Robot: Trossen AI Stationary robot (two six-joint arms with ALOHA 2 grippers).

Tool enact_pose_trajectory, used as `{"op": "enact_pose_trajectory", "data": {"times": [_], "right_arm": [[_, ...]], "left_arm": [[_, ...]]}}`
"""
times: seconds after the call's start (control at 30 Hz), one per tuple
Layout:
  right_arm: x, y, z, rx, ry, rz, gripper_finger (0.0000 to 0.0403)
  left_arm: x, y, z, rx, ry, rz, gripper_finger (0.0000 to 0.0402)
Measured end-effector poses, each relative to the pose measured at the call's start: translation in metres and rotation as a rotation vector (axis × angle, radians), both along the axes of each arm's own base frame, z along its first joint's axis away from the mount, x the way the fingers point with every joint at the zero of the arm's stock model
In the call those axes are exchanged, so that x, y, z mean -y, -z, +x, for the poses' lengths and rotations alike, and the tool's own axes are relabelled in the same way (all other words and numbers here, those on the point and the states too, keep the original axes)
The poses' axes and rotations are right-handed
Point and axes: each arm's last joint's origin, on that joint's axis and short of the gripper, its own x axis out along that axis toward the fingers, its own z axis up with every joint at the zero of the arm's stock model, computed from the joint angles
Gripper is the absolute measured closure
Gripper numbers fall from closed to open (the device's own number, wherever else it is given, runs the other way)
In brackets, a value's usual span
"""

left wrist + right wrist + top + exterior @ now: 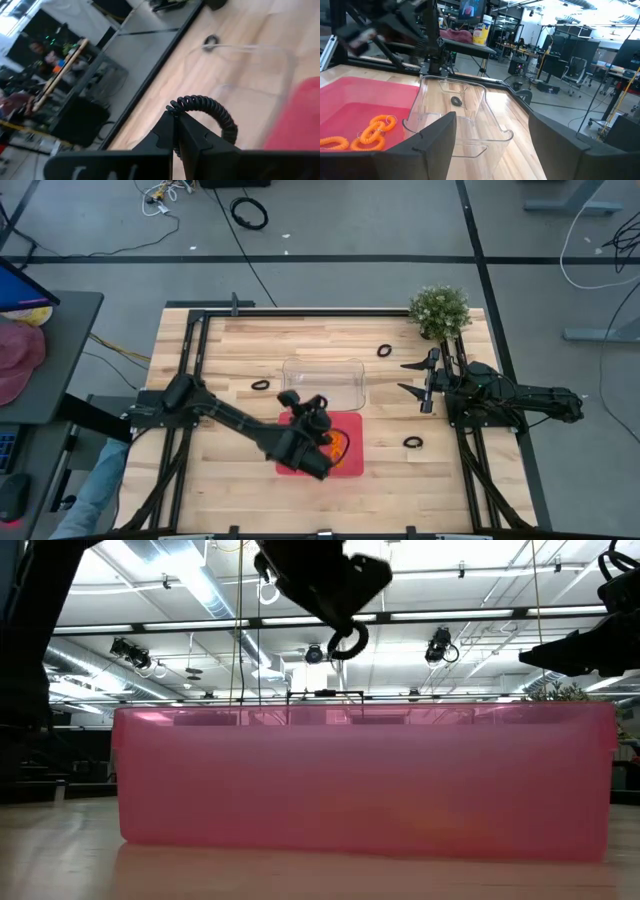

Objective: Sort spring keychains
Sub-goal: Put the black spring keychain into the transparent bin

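My left gripper (312,404) hovers over the far part of the red tray (300,465), shut on a black spring keychain (205,107). That keychain also shows in the low view as a small loop (348,640) under the gripper. Orange keychains (370,132) lie on the red tray's floor. A clear tray (323,380) stands just beyond the red one. Black keychains lie flat on the table at the left (261,385), far right (384,350) and near right (413,442). My right gripper (425,380) waits open at the right. My left gripper pinches the black keychain between its two shut fingers at one end of the coiled loop (175,107). The rest of the loop (222,120) arcs out past the fingertips. The loop hangs lifted clear, above the red tray's rim (360,712).
A potted plant (440,310) stands at the table's far right corner. Black frame rails (190,350) run along the table's left and right sides. Bare wood lies near the front edge and at the far left.
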Motion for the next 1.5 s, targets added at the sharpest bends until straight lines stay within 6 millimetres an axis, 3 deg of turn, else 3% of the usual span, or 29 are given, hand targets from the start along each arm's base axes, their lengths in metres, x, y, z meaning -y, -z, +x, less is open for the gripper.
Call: {"op": "enact_pose_trajectory", "data": {"times": [0.23, 0.57, 0.67, 0.8, 0.97, 1.1, 1.27, 1.5], "right_arm": [[0.0, 0.0, 0.0, 0.0, 0.0, 0.0, 0.0149], [0.0, 0.0, 0.0, 0.0, 0.0, 0.0, 0.0149], [0.0, 0.0, 0.0, 0.0, 0.0, 0.0, 0.0149], [0.0, 0.0, 0.0, 0.0, 0.0, 0.0, 0.0149], [0.0, 0.0, 0.0, 0.0, 0.0, 0.0, 0.0149], [0.0, 0.0, 0.0, 0.0, 0.0, 0.0, 0.0149], [0.0, 0.0, 0.0, 0.0, 0.0, 0.0, 0.0149], [0.0, 0.0, 0.0, 0.0, 0.0, 0.0, 0.0149]], "left_arm": [[-0.036, 0.002, 0.01, -0.08, -0.07, -0.019, 0.0386], [-0.073, 0.004, 0.019, -0.183, -0.108, -0.076, 0.0374], [-0.084, 0.006, 0.024, -0.211, -0.104, -0.151, 0.0354], [-0.096, 0.007, 0.029, -0.225, -0.083, -0.258, 0.0299], [-0.1, 0.009, 0.032, -0.244, -0.054, -0.348, 0.0223], [-0.094, 0.01, 0.031, -0.259, -0.029, -0.375, 0.0187], [-0.087, 0.004, 0.017, -0.308, -0.067, -0.377, 0.0179], [-0.076, -0.027, -0.022, -0.235, -0.223, -0.266, 0.0193]]}}
